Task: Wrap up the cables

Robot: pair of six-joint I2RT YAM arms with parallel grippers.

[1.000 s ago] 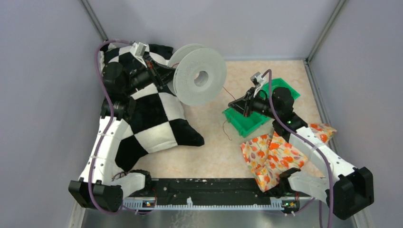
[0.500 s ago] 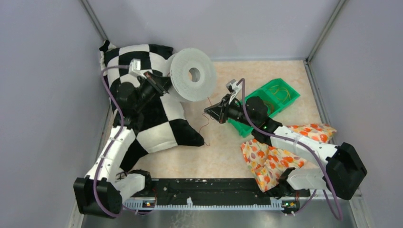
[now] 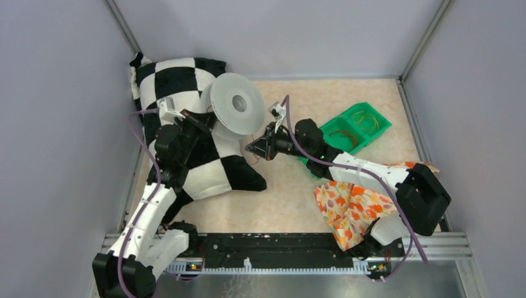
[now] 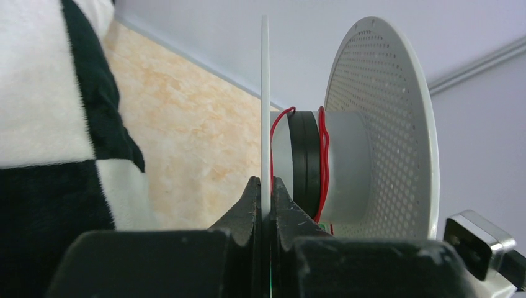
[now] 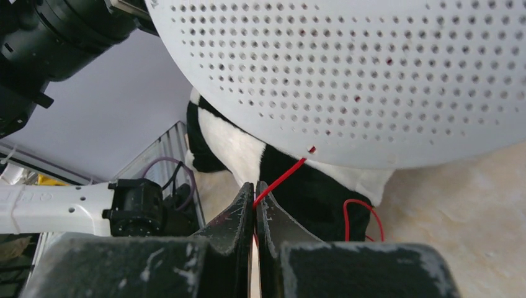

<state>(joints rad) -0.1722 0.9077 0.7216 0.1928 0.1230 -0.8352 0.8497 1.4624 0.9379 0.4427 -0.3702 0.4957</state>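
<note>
Left gripper point(image 4: 263, 194) clenched on the thin edge of one flange of a white perforated spool point(image 4: 378, 130), which is held on edge over the border of a black-and-white checked cushion point(image 3: 186, 155). Right gripper point(image 5: 254, 197), jaws pressed together, pinches a red cable point(image 5: 282, 179) — the strand runs taut, diagonally up to the spool, where turns circle the hub. More cables point(image 3: 365, 121) lie in a green bin point(image 3: 376, 134) on the desk point(image 3: 291, 186) — well apart.

Far end of the red cable point(image 5: 279, 182) lost behind the spool point(image 5: 384, 74), itself cropped at top and right
</note>
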